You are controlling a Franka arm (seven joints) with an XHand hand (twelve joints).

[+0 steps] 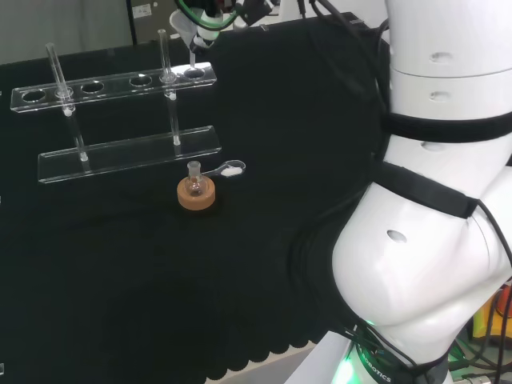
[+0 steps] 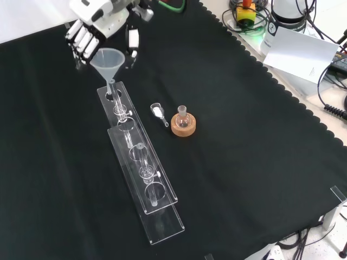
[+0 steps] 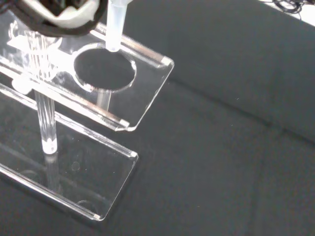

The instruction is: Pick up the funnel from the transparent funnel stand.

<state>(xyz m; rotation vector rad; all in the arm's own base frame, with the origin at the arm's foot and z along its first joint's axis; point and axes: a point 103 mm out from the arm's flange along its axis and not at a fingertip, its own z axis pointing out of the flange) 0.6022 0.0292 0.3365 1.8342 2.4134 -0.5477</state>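
Front view: the hand point(image 2: 96, 24) sits at the top left of the tabletop point(image 2: 244, 135), its fingers point(image 2: 81, 40) curled about the rim of the translucent funnel point(image 2: 108, 59), with the thumb on the opposite side of the cone. The funnel is upright, its stem pointing down at the end hole of the transparent funnel stand point(image 2: 142, 168). Wrist view: the stem tip hangs at the edge of that round hole; whether it is touching the acrylic cannot be told. The stand consists of an upper plate with a row of holes carried on clear posts above a base plate. Beside the stand, near the end where the funnel is, a small flask point(image 2: 182, 116) rests on a cork ring point(image 2: 183, 125), with a small clear scoop point(image 2: 159, 114) lying just beside it.
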